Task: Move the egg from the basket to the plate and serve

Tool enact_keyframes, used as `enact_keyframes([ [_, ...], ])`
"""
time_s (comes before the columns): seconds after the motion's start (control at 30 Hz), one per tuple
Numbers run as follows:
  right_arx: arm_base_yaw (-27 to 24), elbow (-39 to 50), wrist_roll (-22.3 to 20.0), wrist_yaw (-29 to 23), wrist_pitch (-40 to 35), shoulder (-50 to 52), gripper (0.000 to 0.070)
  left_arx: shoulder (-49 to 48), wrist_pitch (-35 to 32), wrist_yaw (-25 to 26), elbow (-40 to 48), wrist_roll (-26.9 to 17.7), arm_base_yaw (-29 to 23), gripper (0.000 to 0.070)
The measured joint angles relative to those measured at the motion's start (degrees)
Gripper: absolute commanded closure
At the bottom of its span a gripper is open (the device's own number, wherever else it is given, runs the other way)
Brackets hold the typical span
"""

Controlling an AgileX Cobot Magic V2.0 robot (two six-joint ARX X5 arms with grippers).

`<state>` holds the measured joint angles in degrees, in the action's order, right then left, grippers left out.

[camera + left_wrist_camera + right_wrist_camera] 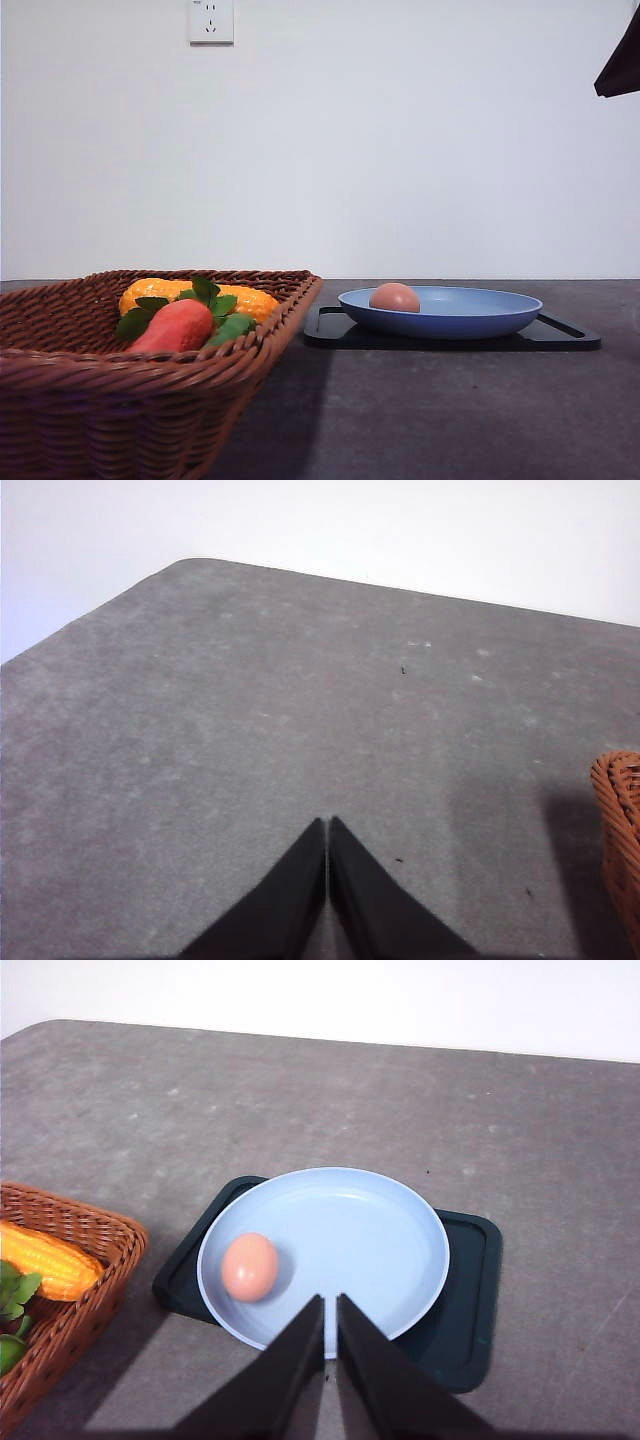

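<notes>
1. Already the egg [250,1266] lay in the blue plate [380,1230], on the side of the plate nearest the wicker basket [60,400], touching the plate floor and clear of the rim. The front view agreed: egg [394,297] seated in the plate [480,312], plate resting on the black tray [565,335].

2. The basket held a corn cob [250,298] and a red toy [175,327] with green leaves; no egg was visible in it.

3. The right gripper [330,1305] hung above the near rim of the plate, fingers pressed nearly together with a thin slit between them, holding nothing. The egg lay off to the basket side of the fingertips, not between them.

4. The egg's long axis ran roughly toward and away from the right wrist camera, about in line with the fingers.

5. The left gripper [327,825] was closed tip to tip, empty, over bare grey table [250,710], with the basket's edge [620,820] well off to one side.

6. Judgement: the transfer looked done; serving remained. The right arm was the nearer one. The key relation was gripper over the plate's near rim and tray [470,1290] beneath, so any grasp would have to target the plate or tray edge, not the egg.

7. Risk, as judged: the egg sat loose and could roll if the plate tilted.
</notes>
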<state>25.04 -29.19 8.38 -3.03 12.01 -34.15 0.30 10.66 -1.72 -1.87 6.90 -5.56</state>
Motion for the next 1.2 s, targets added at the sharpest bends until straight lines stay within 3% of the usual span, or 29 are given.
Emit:
enact_keyframes([
  [0.53, 0.0, 0.0, -0.1, 0.0, 0.1, 0.1, 0.0700, 0.0, 0.0, 0.0, 0.0, 0.1, 0.0, 0.0700],
  [0.7, -1.1, 0.0, -4.9, -3.6, 0.8, 5.8, 0.0700, 0.0, 0.0, 0.0, 0.0, 0.1, 0.0, 0.0700],
  [0.9, -7.9, 3.5, -10.8, -2.8, 0.0, 15.7, 0.0700, 0.0, 0.0, 0.0, 0.0, 0.1, 0.0, 0.0700],
  [1.2, -19.0, 14.5, -11.6, 6.3, 0.3, 27.6, 0.0700, 0.0, 0.0, 0.0, 0.0, 0.1, 0.0, 0.0700],
])
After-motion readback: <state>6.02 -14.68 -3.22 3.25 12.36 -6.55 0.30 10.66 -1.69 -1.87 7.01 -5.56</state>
